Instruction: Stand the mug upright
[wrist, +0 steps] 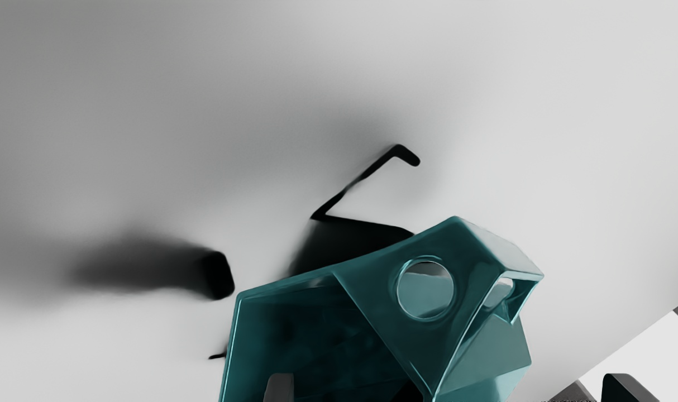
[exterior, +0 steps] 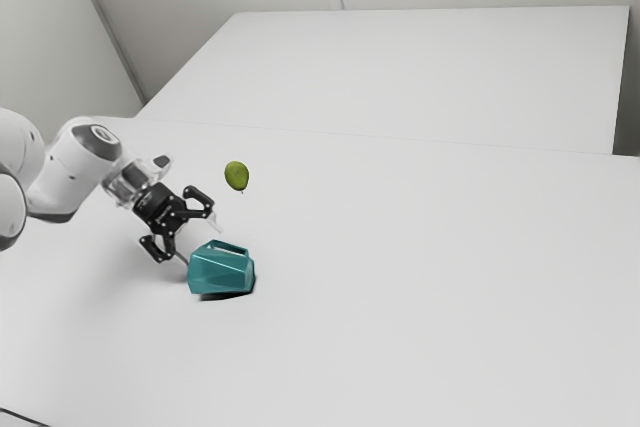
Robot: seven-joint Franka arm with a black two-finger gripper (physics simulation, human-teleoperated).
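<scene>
Exterior view: we record the arm (exterior: 78, 169) coming in from the exterior view's left, with the black gripper (exterior: 200, 244) at its end, low and angled down toward the table (exterior: 430, 287). We read the jaws as spread wide, a clear gap between the two fingers, with nothing clamped between them. The teal mug (exterior: 220, 273) lies on its side on the table, just beyond the fingertips toward the exterior view's right, its handle (exterior: 230, 247) uppermost. We note a green fruit (exterior: 237, 175) near the gripper, apart from the mug; whether it touches the table we cannot tell. A dark cord (exterior: 25, 417) crosses the near corner at the exterior view's left. Wrist view: we see the mug's hollow facing the hand, with a round hole (wrist: 425, 290) through one faceted part. One finger (wrist: 278, 388) of the gripper shows against that hollow, the other (wrist: 629, 389) stands outside the mug, well apart from the first. Whether either touches the mug we cannot tell. Dark shadows (wrist: 219, 274) fall on the table beside the mug.
</scene>
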